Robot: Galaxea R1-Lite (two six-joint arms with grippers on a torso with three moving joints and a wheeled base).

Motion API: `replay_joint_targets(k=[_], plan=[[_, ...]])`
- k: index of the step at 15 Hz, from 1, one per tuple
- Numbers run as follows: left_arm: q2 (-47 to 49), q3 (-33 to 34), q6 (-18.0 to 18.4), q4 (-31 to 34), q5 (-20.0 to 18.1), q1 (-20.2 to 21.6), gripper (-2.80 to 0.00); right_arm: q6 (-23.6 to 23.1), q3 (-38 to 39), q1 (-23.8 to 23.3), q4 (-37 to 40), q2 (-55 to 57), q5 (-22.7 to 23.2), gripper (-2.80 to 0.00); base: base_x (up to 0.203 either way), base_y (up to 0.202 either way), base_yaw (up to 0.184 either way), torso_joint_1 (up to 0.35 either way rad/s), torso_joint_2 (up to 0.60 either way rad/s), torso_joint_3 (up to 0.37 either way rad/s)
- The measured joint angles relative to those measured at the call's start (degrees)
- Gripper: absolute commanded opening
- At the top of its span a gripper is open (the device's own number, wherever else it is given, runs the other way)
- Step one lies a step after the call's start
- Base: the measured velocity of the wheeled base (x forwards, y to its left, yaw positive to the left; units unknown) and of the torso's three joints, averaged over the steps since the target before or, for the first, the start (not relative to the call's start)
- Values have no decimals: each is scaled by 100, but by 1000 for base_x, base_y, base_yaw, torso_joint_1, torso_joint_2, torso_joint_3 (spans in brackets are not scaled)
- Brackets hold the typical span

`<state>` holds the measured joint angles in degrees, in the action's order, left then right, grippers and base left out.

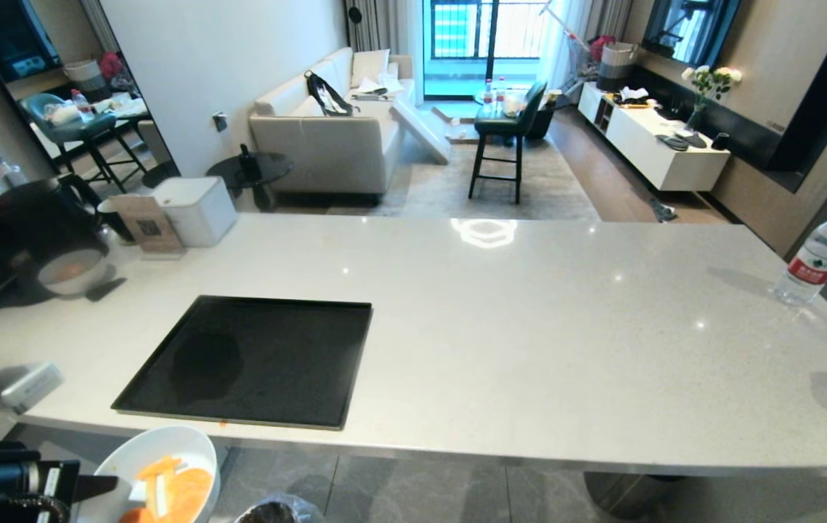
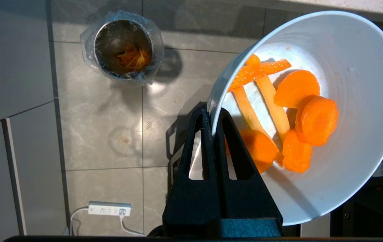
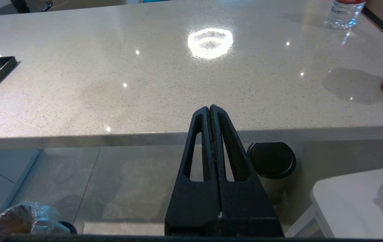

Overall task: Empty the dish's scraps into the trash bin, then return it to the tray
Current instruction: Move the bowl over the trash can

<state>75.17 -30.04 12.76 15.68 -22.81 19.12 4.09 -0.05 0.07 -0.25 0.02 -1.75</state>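
Note:
My left gripper [image 2: 213, 116] is shut on the rim of the dish [image 2: 356, 60], one finger inside and one outside. It holds the dish, white inside, off the near left edge of the counter, above the floor and tilted. The scraps [image 2: 299, 114], orange carrot slices and pale sticks, lie inside it. In the head view the dish [image 1: 137, 454] and scraps [image 1: 181, 487] sit at the bottom left beside the left gripper [image 1: 104, 485]. The trash bin [image 2: 124, 50], bag-lined with orange bits inside, stands on the floor below, off to the side of the dish. The black tray [image 1: 253, 356] lies bare on the counter. My right gripper [image 3: 209, 107] hangs shut and parked higher than the counter top.
A water bottle [image 1: 820, 254] stands at the counter's right end. A black kettle [image 1: 43, 225] and a white box [image 1: 195, 211] stand at the back left. A steel bin with a black top [image 3: 272, 161] stands under the counter. A power strip [image 2: 109, 208] lies on the floor.

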Motion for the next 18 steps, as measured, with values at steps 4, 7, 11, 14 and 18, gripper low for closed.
replay_joint_targets(k=[4, 7, 11, 14, 18], plan=[[35, -17, 0, -6, 2, 3, -280, 1, 0, -2, 5, 0, 2, -280, -1, 169, -4, 1, 3, 2], [41, -15, -6, -7, 2, 6, -280, 1, 0, 2, 1, 0, 4, -280, 0, 186, -2, 3, 0, 2], [29, -2, 7, -5, -10, 69, -280, 2, -2, 0, 1, 0, -1, -280, 0, 49, -1, 2, 0, 1], [1, -4, 10, -5, -4, 89, -280, 2, -2, -10, -4, 0, 2, -280, 0, 0, 0, 0, 0, 0], [-39, -11, 7, -3, 0, 119, -280, 1, -2, -5, 1, 0, 2, -280, 0, 0, 0, 0, 0, 0]])
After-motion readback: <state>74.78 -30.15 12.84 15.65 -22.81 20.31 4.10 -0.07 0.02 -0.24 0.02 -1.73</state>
